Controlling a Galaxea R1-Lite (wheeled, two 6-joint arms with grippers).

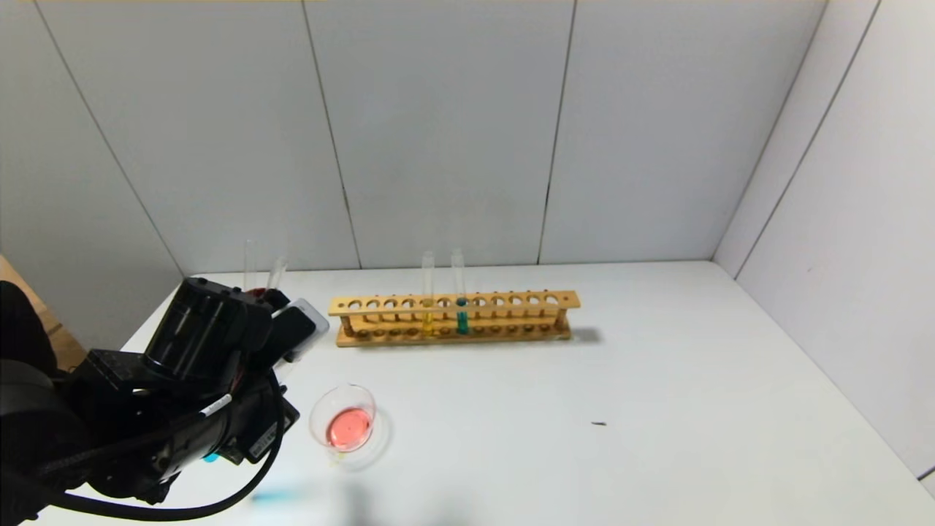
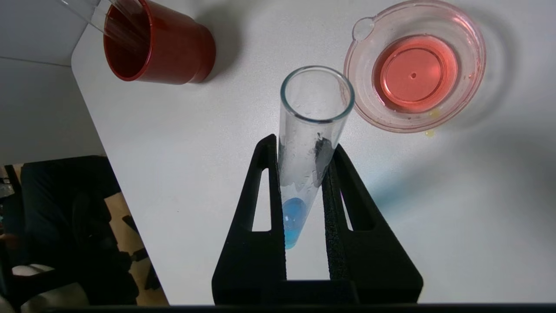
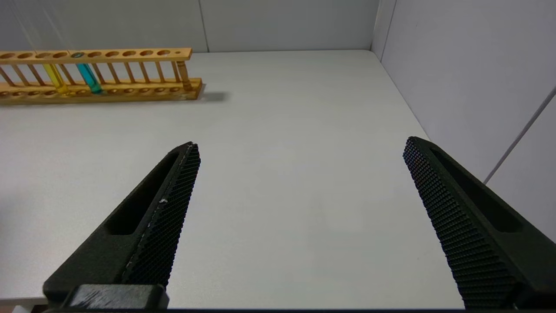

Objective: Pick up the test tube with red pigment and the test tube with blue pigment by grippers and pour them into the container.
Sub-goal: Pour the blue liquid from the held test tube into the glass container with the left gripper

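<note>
Gripping the test tube with blue pigment (image 2: 310, 130) beside the container (image 2: 415, 65) of pink liquid, the left gripper (image 2: 302, 150) hovers while the right gripper (image 3: 302, 152) gapes wide.

Readable text: none in any view.
Label (image 1: 217, 406): a small white tag on the left arm's cable at about 8 o'clock in the head view; its print is too small to read.
Sticker (image 1: 259, 440): a pale sticker on the left arm's body just below that tag; nothing legible on it.
Rack (image 1: 453, 316): plain wood, no marks or numbers by its holes.
Dish (image 2: 471, 39): clear glass, no graduations or lettering visible.
</note>
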